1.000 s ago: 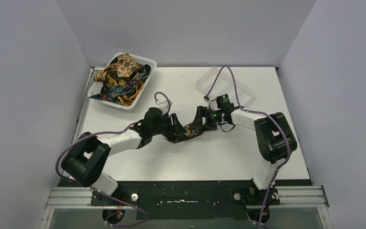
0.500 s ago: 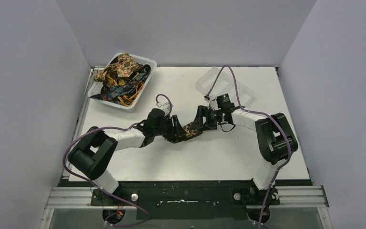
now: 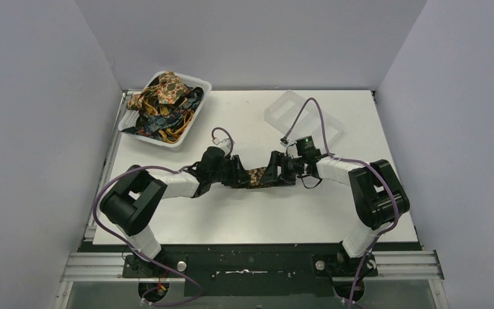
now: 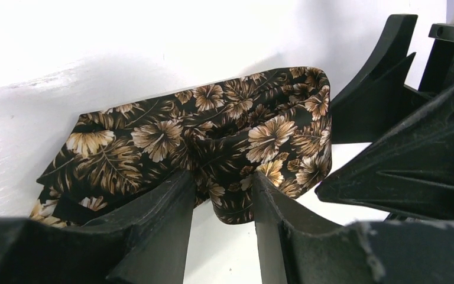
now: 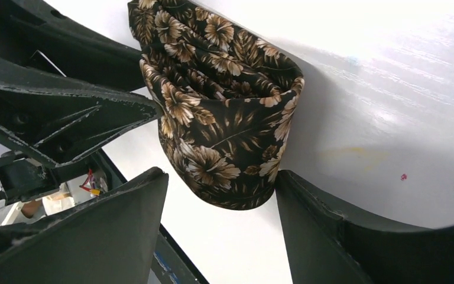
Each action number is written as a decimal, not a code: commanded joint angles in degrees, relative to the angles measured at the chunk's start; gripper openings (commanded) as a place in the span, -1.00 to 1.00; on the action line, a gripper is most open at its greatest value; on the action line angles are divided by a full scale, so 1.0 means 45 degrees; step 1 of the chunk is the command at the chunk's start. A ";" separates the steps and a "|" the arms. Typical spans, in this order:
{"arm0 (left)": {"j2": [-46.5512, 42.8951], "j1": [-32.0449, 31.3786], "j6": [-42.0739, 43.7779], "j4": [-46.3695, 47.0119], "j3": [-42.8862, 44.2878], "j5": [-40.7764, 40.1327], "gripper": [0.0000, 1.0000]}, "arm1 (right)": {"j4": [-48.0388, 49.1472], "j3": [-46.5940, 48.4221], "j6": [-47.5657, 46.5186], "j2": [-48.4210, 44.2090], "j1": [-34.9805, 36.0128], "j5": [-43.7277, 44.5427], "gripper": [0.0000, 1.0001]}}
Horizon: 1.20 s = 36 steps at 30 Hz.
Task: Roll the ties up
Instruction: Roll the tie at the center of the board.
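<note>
Brown floral tie (image 3: pixel 257 176): mid-frame on the bench (image 3: pixel 251 212), partly rolled, spanning both tools; lies more level and shorter than a second ago.
Left tool (image 3: pixel 240 175): part open around a fold of the tie, a gap between the fold and the left finger.
Right tool (image 3: pixel 274 174): fingers either side of the rolled end, one touching it; cannot tell whether gripped; lower in frame than earlier.
Left arm: elbow shifted rightward.
Other ties (image 3: pixel 164 103): heaped in the white basket (image 3: pixel 161 141), upper left, unchanged.
Clear tray (image 3: pixel 292 109): above right of centre, less covered by the right arm than before.
</note>
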 commanded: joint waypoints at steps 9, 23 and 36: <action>0.0479 0.0213 0.0453 0.1155 0.0670 0.0676 -0.26 | 0.0634 0.0530 -0.1254 -0.0345 -0.0168 0.0828 0.45; 0.0954 0.0400 0.0661 0.0666 0.1080 0.0618 -0.32 | 0.3755 -0.0332 -0.0574 0.0454 -0.0440 -0.0643 0.49; 0.1110 0.0419 0.0932 0.0406 0.1061 0.0373 -0.37 | 0.6299 -0.2100 0.1439 0.0005 -0.0436 -0.0588 0.46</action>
